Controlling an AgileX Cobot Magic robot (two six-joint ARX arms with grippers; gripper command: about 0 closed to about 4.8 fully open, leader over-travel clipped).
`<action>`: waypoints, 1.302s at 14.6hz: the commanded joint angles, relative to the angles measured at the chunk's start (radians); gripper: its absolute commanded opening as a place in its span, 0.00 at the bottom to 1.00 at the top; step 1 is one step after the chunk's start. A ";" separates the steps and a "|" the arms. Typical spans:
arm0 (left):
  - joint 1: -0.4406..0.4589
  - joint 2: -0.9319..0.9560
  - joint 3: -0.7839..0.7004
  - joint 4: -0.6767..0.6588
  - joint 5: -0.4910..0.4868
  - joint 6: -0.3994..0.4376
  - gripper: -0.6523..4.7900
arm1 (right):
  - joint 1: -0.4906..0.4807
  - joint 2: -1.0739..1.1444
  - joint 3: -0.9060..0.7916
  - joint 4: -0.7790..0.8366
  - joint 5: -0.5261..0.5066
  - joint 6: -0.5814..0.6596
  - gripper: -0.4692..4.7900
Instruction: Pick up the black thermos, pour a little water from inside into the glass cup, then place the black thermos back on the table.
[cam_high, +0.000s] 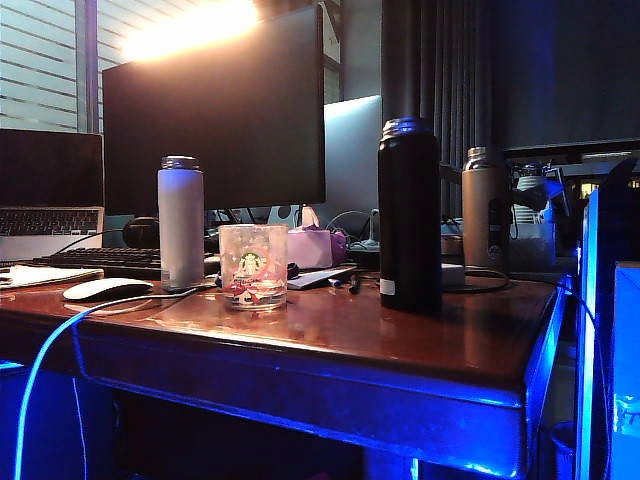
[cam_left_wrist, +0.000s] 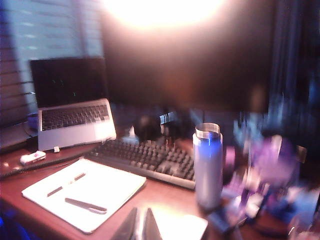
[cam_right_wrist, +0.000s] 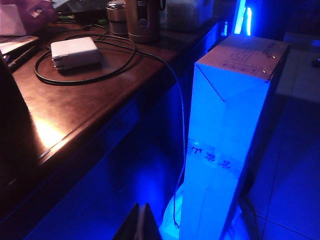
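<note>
The black thermos (cam_high: 410, 215) stands upright on the table (cam_high: 400, 335), right of centre, its silver rim uncovered. The glass cup (cam_high: 253, 265) with the green logo stands to its left, apart from it. Neither gripper shows in the exterior view. The left gripper (cam_left_wrist: 141, 226) hangs shut and empty above the table (cam_left_wrist: 170, 196), short of a white-grey bottle (cam_left_wrist: 208, 165); that view is blurred and shows neither thermos nor cup clearly. My right gripper (cam_right_wrist: 141, 222) is shut with nothing in it, a little above table height beside the table's (cam_right_wrist: 75, 110) right edge, over the floor.
A white-grey bottle (cam_high: 181, 220) stands left of the cup, a tan bottle (cam_high: 483, 205) behind the thermos. A keyboard (cam_left_wrist: 150, 157), laptop (cam_left_wrist: 75, 117) and open notebook (cam_left_wrist: 85, 192) lie at the left. A white adapter (cam_right_wrist: 75, 52) with its cable and a tall box (cam_right_wrist: 235, 125) are at the right.
</note>
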 joint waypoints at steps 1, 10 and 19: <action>0.000 0.230 0.194 -0.006 0.102 0.055 0.17 | 0.000 0.000 -0.003 0.011 -0.001 0.004 0.08; -0.003 0.729 0.492 -0.276 0.575 0.166 0.17 | 0.000 0.000 -0.003 0.011 -0.002 0.004 0.08; -0.003 0.732 0.493 -0.401 0.585 0.194 0.17 | 0.001 0.005 0.003 0.145 -0.150 0.195 0.08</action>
